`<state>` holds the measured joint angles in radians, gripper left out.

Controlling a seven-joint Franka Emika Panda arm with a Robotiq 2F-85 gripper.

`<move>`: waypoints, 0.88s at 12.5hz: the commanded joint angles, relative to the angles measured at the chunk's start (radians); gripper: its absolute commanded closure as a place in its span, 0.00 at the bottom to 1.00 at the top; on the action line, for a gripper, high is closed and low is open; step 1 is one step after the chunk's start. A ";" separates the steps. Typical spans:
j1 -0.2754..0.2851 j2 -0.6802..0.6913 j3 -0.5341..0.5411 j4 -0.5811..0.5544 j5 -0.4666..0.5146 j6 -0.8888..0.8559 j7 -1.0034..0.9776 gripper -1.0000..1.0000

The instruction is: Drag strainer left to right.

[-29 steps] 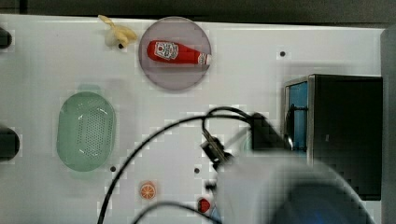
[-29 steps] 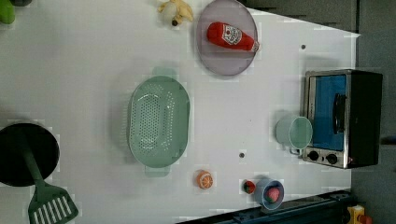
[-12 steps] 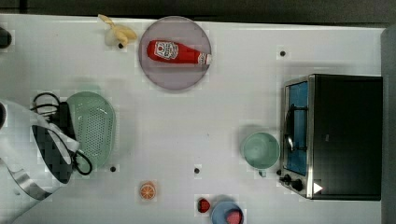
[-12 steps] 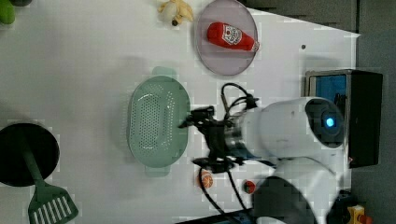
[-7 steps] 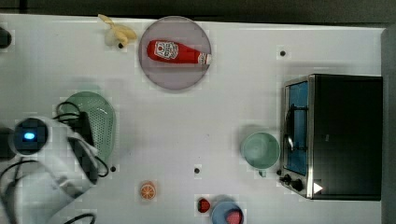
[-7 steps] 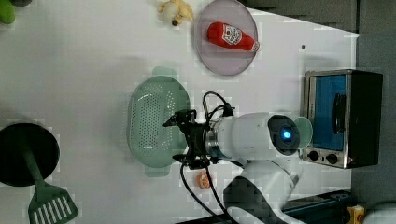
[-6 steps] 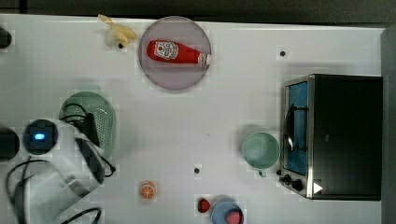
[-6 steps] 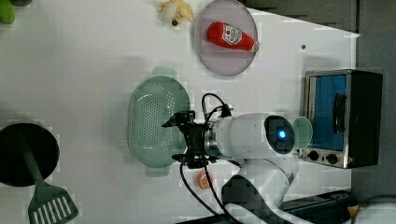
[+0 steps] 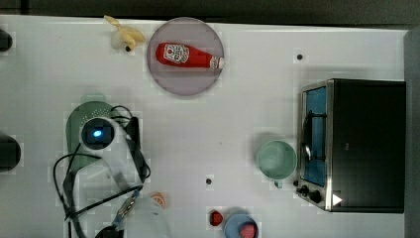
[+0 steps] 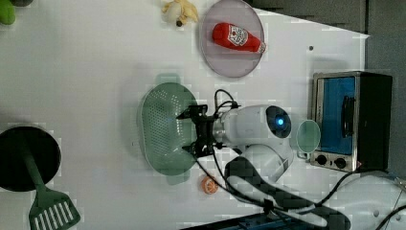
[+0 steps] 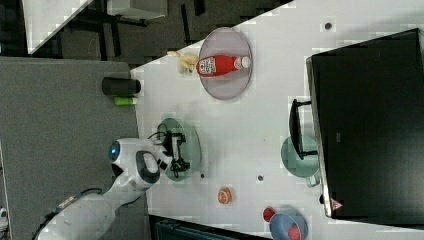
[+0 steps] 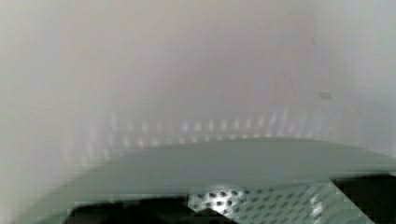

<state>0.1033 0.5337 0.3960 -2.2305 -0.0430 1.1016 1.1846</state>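
Gripper stands over the strainer, jaws spread wide with one finger toward each end of the oval, nothing held. In the left view it hangs at the rim nearest the arm's body; whether a finger touches the plastic cannot be told. Judged purpose: hook the rim or inner wall so the bowl slides rather than lifts.

Strainer sits directly beneath the gripper, flat on the desk, open side up. In the top view the wrist covers most of it, leaving a green crescent and a tab handle. The wrist view shows the rim as a smooth broad band with holed wall below.

Materials and shapes:
- Strainer: pale mint plastic, oval, bowl peppered with small holes, tab handles at the ends. Light, probably slides easily on the smooth white desk.
- Cup: same mint colour, round, smooth-walled, well away from the gripper, just beside the toaster oven.
- Plate: greyish, round, carrying a red ketchup bottle, apart from the gripper.
- Small orange disc near the gripper, just off the strainer's end.

The desk between strainer and cup is bare except for small dark dots, so a drag path looks open; the cup may limit how far it runs.
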 commanded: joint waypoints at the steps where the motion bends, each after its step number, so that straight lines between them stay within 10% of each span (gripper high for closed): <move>1: 0.026 -0.024 -0.002 0.017 0.000 0.021 0.070 0.00; 11: -0.039 -0.096 -0.115 -0.073 -0.001 0.022 0.007 0.00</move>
<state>0.1066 0.4736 0.2800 -2.3008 -0.0403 1.1299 1.2041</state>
